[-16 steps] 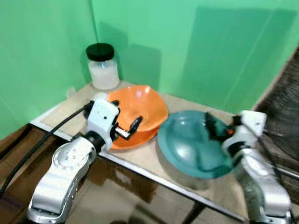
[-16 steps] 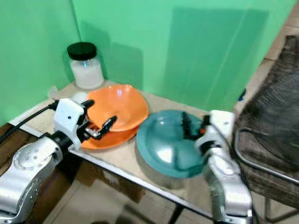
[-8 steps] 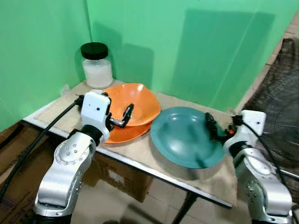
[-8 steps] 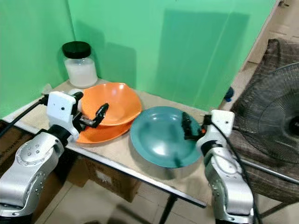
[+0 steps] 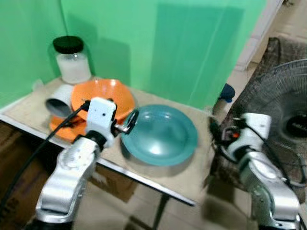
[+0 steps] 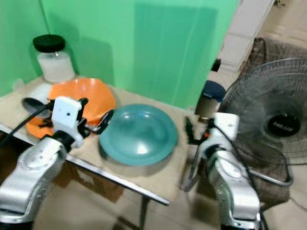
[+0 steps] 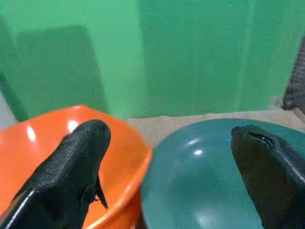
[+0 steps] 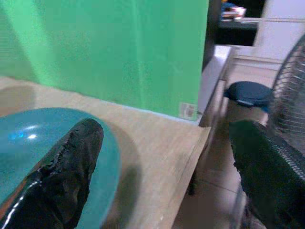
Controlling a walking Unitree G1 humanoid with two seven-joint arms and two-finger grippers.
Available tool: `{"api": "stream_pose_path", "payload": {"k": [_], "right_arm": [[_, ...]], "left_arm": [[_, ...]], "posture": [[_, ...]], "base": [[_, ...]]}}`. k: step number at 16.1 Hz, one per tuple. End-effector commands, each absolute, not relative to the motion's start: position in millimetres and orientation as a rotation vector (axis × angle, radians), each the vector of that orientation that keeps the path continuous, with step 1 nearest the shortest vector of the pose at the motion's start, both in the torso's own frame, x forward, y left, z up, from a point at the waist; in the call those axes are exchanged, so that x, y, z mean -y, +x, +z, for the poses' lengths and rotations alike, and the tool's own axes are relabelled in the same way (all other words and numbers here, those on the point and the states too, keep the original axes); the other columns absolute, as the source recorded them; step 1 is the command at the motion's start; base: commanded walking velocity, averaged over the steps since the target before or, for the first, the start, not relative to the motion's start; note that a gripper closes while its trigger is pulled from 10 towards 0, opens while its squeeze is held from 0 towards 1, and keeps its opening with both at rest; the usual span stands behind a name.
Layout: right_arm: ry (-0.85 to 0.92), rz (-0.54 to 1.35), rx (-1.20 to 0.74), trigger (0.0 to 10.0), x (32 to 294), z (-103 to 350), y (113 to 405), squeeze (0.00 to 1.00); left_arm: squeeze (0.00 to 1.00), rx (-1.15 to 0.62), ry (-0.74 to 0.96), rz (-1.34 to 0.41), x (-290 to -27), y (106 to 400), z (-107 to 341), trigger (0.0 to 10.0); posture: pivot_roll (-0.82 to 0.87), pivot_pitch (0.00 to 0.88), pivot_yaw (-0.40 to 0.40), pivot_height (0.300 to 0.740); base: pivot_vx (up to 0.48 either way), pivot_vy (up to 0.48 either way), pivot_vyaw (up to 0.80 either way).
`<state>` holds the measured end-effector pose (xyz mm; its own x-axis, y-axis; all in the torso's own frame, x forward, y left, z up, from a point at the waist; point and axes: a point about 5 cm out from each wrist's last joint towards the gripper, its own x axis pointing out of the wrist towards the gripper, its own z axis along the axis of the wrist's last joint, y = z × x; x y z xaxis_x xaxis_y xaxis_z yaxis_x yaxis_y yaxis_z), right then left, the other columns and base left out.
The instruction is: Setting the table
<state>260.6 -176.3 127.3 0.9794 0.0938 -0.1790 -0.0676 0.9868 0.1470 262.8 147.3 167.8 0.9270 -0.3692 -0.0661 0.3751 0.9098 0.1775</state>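
Note:
A teal plate (image 5: 160, 135) lies flat on the beige table (image 5: 192, 184). Left of it an orange bowl (image 5: 100, 95) sits on an orange plate (image 5: 61, 129), with a grey cup (image 5: 57, 100) lying on its side against them. My left gripper (image 5: 128, 122) is open and hovers at the gap between the orange bowl (image 7: 43, 138) and the teal plate (image 7: 200, 176). Open and holding nothing, my right gripper (image 5: 215, 130) is off the table's right end, apart from the teal plate (image 8: 28, 152).
A jar (image 5: 71, 60) of white powder with a black lid stands at the back left against the green wall. A floor fan (image 6: 273, 120) stands close to the right of my right arm. A dark blue bin (image 6: 213, 91) sits on the floor behind.
The view has swung to the right. My right gripper has moved away from the teal plate, which still lies flat, and pulled back past the table's end. My left gripper has shifted from the orange bowl towards the teal plate.

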Motion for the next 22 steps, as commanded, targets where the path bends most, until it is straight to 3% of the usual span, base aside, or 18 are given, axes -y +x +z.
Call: {"api": "stream_pose_path", "payload": {"k": [1,7,16,20,22], "right_arm": [[0.135,0.103,-0.222,10.0,179.0,124.9,260.2,0.00],[0.225,0.156,-0.275,10.0,175.0,116.1,268.3,0.00],[0.309,0.207,-0.303,10.0,158.6,116.2,293.3,0.00],[0.455,0.256,-0.469,10.0,139.1,105.4,307.6,0.00],[0.432,0.282,-0.508,10.0,133.5,99.8,306.6,0.00]], "left_arm": [[0.00,-0.027,0.204,-0.466,-138.3,258.0,167.7,10.0],[0.00,-0.152,0.361,-0.670,-146.2,254.0,150.0,10.0],[0.00,-0.296,0.437,-0.591,-171.0,255.3,101.8,10.0],[0.00,-0.280,0.433,-0.605,-165.9,254.1,99.0,10.0],[0.00,-0.278,0.433,-0.610,-165.8,252.4,97.5,10.0]], "posture": [[0.07,0.000,-0.061,0.740],[0.08,0.000,-0.061,0.740],[0.07,0.000,-0.064,0.740],[0.07,0.000,-0.076,0.740],[0.08,0.000,-0.078,0.740]], "base": [[0.000,0.000,0.00],[0.000,0.000,0.00],[0.000,0.000,0.00],[0.000,0.000,0.00],[0.000,0.000,0.00]]}}
